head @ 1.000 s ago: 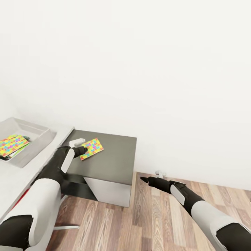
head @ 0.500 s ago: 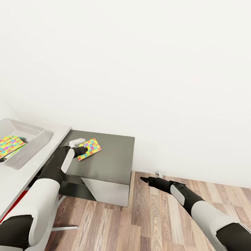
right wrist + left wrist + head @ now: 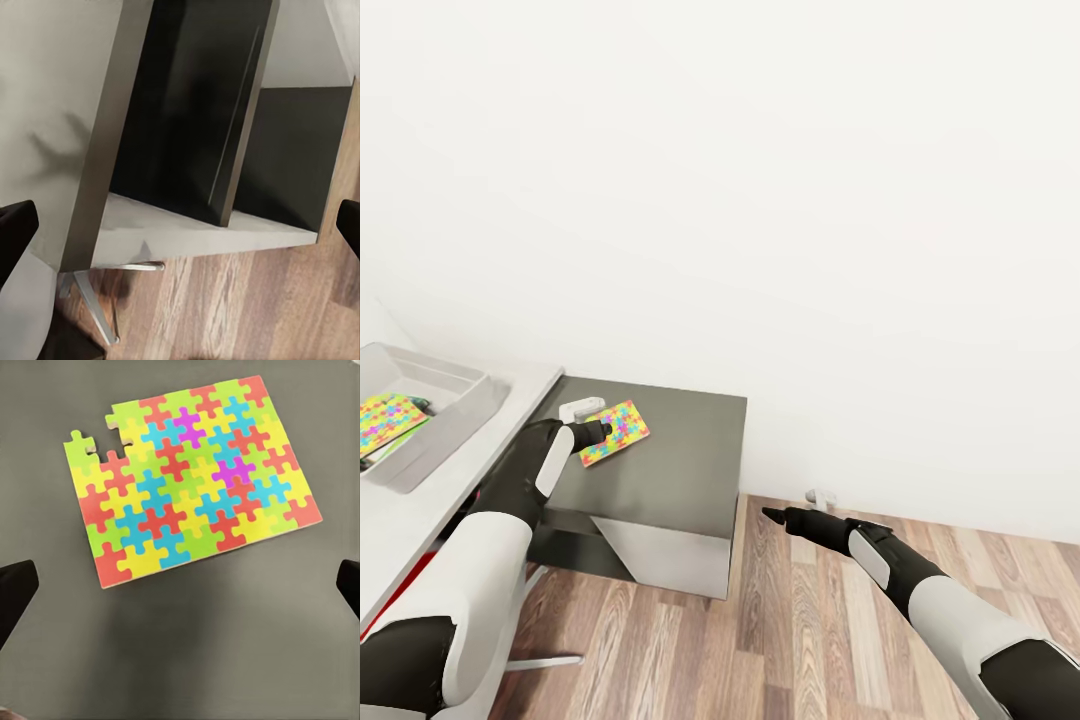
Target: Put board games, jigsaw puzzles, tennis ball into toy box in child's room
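My left gripper point(image 3: 598, 432) hangs over the dark grey table point(image 3: 690, 450), right above the near edge of the jigsaw puzzle point(image 3: 614, 433). Jaws spread wide, nothing between them; in the left wrist view both fingertips point(image 3: 15, 589) sit at the frame edges with the puzzle point(image 3: 190, 475) flat on the tabletop between and beyond them, untouched. Puzzle is multicoloured, one corner piece partly detached. A small white part of my left arm shows just beside the puzzle. The toy box point(image 3: 460, 400), a grey tray, sits on the white desk point(image 3: 420, 510) to my left, with another colourful puzzle point(image 3: 385, 418) already inside. My right gripper point(image 3: 772, 515) hovers over the wood floor point(image 3: 800, 640), well apart from the table; right wrist view shows its fingertips point(image 3: 16, 225) spread wide, empty, looking at the table's open side shelf point(image 3: 202, 225).
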Tool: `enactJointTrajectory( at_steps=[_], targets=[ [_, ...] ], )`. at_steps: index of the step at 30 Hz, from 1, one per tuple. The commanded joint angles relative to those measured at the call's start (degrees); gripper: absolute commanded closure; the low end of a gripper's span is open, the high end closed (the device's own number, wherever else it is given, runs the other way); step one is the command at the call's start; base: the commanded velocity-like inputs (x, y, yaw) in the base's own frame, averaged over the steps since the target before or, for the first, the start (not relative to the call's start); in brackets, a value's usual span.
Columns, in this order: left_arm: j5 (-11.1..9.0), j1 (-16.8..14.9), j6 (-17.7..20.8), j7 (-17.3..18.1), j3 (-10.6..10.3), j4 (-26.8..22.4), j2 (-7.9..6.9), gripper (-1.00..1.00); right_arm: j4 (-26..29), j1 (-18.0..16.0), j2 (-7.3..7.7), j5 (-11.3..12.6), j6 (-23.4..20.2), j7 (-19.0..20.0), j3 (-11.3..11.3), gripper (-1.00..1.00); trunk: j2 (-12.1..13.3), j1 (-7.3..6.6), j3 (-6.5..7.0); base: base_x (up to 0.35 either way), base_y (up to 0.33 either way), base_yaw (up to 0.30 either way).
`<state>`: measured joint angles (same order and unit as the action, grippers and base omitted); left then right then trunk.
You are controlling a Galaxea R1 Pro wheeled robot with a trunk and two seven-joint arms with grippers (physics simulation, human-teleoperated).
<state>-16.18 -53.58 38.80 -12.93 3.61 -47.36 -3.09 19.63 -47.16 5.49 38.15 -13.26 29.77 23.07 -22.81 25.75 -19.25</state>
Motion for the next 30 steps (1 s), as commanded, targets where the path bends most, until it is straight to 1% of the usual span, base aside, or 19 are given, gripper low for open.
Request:
enactJointTrajectory(
  at_steps=[1,5,12,19,30],
  targets=[
    [-0.6,0.0,0.2,-0.4,0.0,-0.1,0.00,-1.00,0.1,0.0,0.05,0.5,-0.4,0.0,0.2,-1.00,-0.1,0.04,-0.11,0.041,0.000,0.006],
    [-0.6,0.0,0.2,-0.4,0.0,-0.1,0.04,-1.00,0.1,0.0,0.05,0.5,-0.3,0.0,0.2,-1.00,-0.1,0.04,-0.22,0.022,0.000,0.054],
    [-0.6,0.0,0.2,-0.4,0.0,0.0,0.10,-1.00,0.1,0.0,0.05,0.5,-0.3,0.0,0.1,-1.00,-0.1,0.04,-0.65,0.011,0.000,0.141],
    [-0.6,0.0,0.2,-0.4,0.0,-0.1,0.10,-1.00,0.1,0.0,0.05,0.5,0.7,0.1,0.1,-1.00,-0.1,0.04,-1.11,0.095,0.000,0.114],
    [-0.6,0.0,0.2,-0.4,0.0,-0.1,0.19,-1.00,0.1,0.0,0.05,0.5,0.9,0.2,0.1,-1.00,-0.1,0.04,-1.23,0.031,0.000,0.016]
  ],
)
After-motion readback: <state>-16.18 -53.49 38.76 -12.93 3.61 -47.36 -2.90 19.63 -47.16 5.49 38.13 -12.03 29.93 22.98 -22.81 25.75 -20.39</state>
